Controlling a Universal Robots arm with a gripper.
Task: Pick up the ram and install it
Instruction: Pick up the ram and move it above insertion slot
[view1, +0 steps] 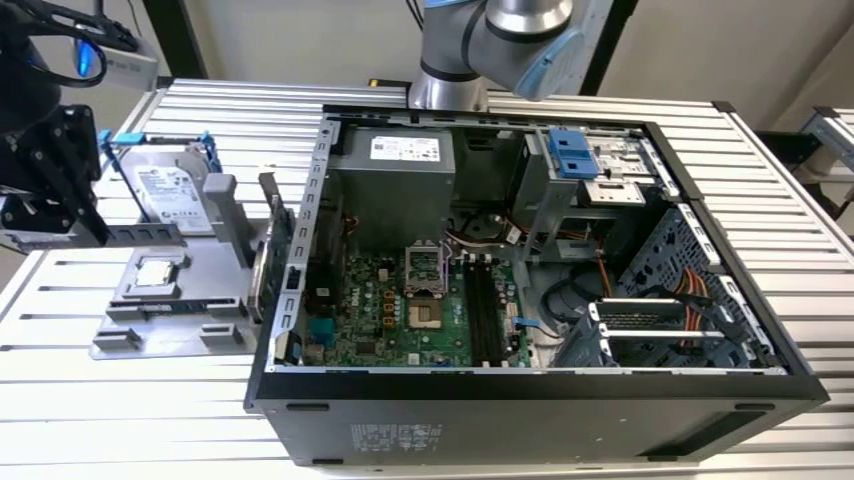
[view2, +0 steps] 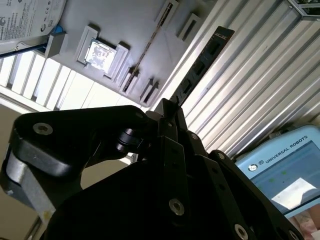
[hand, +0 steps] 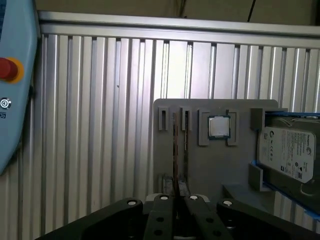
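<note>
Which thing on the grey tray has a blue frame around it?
The hard drive, the big silver box: a blue frame runs along its edges. The small square CPU chip on the same tray has only a thin blue edge.

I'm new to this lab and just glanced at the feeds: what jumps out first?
The open black desktop computer case with its green motherboard lies on the slatted aluminium table, dominating the exterior view. At that view's left, the dark robot hand hangs over a grey holder tray carrying a thin circuit-board ram stick, a square silver chip and a silver hard drive.
</note>
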